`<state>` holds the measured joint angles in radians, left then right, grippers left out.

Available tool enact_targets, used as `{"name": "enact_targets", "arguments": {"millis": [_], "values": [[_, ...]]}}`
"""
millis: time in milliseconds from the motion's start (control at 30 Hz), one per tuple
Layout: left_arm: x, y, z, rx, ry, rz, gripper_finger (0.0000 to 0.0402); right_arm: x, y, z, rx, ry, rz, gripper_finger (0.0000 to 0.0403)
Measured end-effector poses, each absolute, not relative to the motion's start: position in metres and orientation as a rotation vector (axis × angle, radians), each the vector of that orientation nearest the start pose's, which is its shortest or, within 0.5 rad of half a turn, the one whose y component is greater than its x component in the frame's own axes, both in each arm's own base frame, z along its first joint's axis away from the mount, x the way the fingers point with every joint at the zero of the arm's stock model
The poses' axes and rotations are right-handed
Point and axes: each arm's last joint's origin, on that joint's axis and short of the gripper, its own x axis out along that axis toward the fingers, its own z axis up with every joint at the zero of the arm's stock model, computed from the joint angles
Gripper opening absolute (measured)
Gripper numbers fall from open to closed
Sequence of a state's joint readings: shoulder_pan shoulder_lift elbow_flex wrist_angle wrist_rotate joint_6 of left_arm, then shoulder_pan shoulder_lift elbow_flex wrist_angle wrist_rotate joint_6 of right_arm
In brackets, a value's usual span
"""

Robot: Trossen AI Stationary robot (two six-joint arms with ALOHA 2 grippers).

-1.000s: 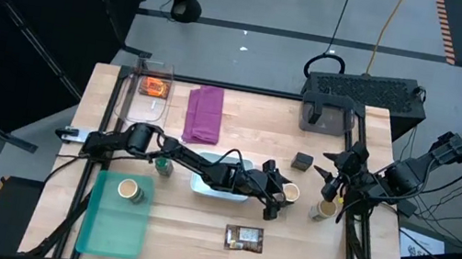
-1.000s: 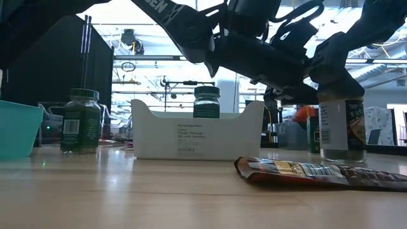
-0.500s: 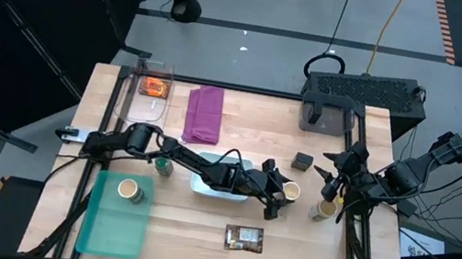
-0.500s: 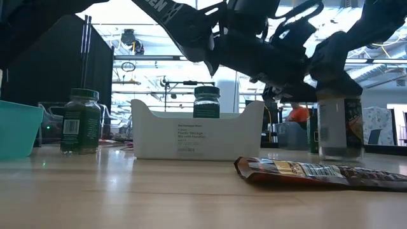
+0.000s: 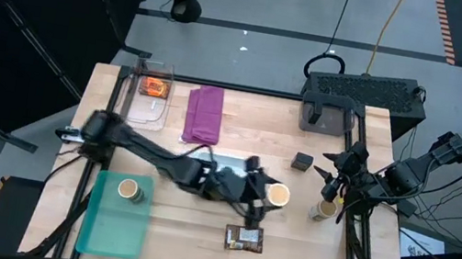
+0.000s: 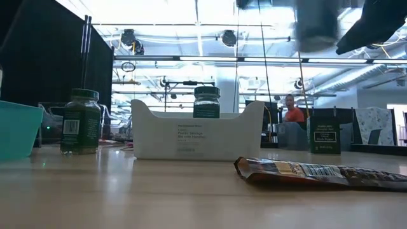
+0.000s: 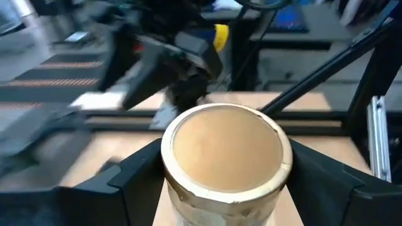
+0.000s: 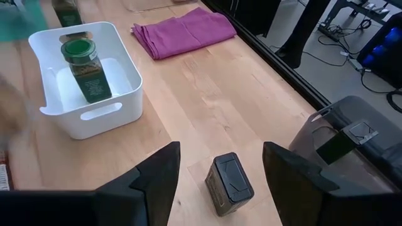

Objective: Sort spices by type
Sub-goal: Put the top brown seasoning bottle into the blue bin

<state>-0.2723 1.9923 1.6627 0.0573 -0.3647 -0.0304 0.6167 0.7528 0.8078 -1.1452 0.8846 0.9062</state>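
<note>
Jar with a tan lid (image 7: 226,147) fills my left wrist view: a round, flat, matte lid, its rim scuffed pale, with the left gripper (image 5: 264,200) clamped on the body, one dark finger on each side. From above I see that jar (image 5: 277,194) lifted clear of the wood, just past the end of the white bin (image 5: 223,167) and near the dark brown packet (image 5: 244,237), which lies flat toward the front edge of the table (image 5: 304,253). In the low view the packet (image 6: 318,173) lies crinkled and glossy in the foreground.

A second tan-lidded jar (image 5: 128,190) stands in the teal tray (image 5: 115,227) at the front left. A green-lidded jar (image 8: 86,69) stands upright inside the white bin, dark contents behind a label; another green-lidded jar (image 6: 81,121) stands on the table between bin and tray. The orange packet (image 5: 156,88) sits in a clear container (image 5: 148,102) at the back left, beside the folded purple cloth (image 5: 204,114).

My right gripper (image 5: 336,188) waits near the table's right edge, fingers (image 8: 157,182) apart and empty, above a small dark tin (image 8: 228,182). A third tan-lidded jar (image 5: 323,209) stands just beside that arm. My left arm stretches across the white bin and hides part of it from above.
</note>
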Motion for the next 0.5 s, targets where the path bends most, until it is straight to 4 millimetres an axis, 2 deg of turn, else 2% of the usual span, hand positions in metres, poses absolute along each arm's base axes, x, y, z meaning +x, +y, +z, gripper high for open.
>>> {"name": "enact_targets", "arguments": {"millis": [100, 267, 333, 500], "values": [[0.422, -0.139, 0.319, 0.032, 0.349, 0.155, 0.0284, 0.102, 0.045, 0.281, 0.115, 0.592, -0.550, 0.0209], [0.349, -0.194, 0.345, 0.040, 0.465, 0.157, 0.0284, 0.103, 0.045, 0.282, 0.122, 0.587, -0.548, 0.0209], [0.322, -0.209, 0.348, 0.045, 0.491, 0.221, 0.0284, 0.104, 0.046, 0.282, 0.130, 0.579, -0.545, 0.0209], [0.265, -0.227, 0.335, -0.004, 0.501, 0.475, 0.0284, 0.108, 0.049, 0.286, 0.182, 0.528, -0.532, 0.0209]]}}
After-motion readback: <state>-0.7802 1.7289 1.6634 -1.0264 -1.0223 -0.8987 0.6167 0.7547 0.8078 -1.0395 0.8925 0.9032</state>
